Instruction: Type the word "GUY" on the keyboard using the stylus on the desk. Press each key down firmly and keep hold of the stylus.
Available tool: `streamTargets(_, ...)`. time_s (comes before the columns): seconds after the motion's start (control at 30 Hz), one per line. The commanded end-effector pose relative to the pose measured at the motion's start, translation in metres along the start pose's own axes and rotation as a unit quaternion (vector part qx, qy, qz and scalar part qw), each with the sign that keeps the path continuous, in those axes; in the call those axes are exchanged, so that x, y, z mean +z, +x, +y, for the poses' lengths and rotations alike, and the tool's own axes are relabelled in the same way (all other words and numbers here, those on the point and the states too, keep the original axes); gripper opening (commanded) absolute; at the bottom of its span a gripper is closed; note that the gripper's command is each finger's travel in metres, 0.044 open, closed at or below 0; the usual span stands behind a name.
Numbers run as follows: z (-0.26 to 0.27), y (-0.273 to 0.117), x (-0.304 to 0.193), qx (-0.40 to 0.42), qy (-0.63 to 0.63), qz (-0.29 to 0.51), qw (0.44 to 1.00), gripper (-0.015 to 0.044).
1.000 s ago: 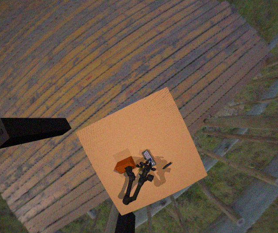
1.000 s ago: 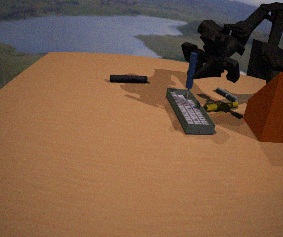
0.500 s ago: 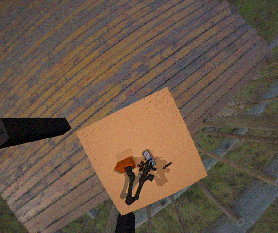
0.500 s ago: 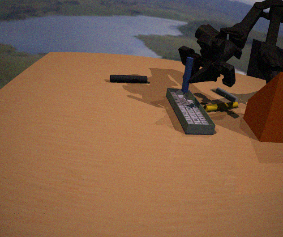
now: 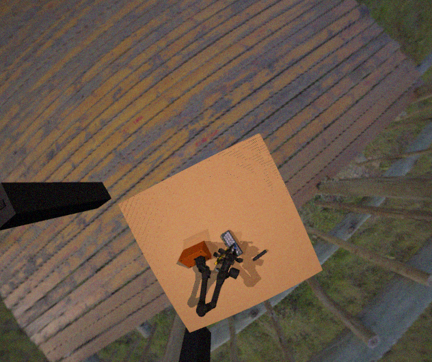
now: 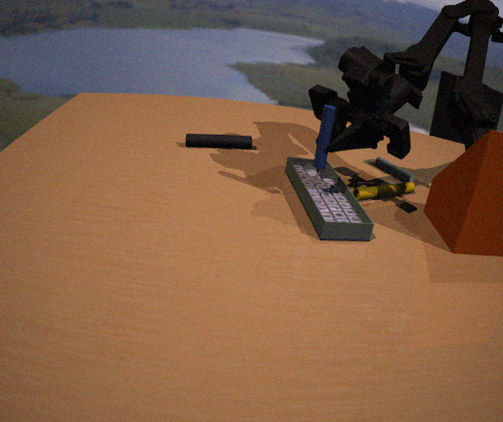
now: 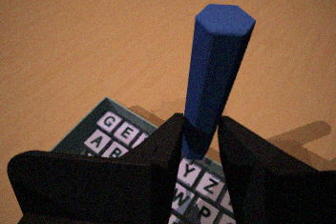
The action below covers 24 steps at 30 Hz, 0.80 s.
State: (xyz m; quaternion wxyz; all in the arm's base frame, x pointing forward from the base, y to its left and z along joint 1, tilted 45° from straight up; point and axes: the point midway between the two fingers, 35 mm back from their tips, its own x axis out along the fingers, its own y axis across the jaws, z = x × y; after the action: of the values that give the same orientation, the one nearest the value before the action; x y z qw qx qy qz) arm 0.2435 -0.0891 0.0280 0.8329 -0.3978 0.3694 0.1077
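My gripper is shut on the blue stylus, which stands nearly upright with a slight tilt. The keyboard is a shallow grey-green tray of pale letter keys, under the gripper. In the wrist view the stylus's lower end shows just beyond the Y key. Its fine tip is hidden, so I cannot tell whether it touches a key. The G key shows at the tray's corner, with E beside it. The U key is hidden behind the left finger or the stylus.
A yellow cylinder and a grey cylinder lie beside the keyboard, near the arm. A large orange block stands beyond them. A black cylinder lies on the keyboard's other side.
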Motion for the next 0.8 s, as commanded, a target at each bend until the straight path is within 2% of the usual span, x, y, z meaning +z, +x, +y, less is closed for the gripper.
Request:
streamTargets(0.0,0.0036,0.0010,-0.0012,0.005,-0.001,0.000,1.000,0.0081)
streamTargets(0.77,0.0027,0.0014,-0.0038,0.005,-0.001,0.000,1.000,0.0081)
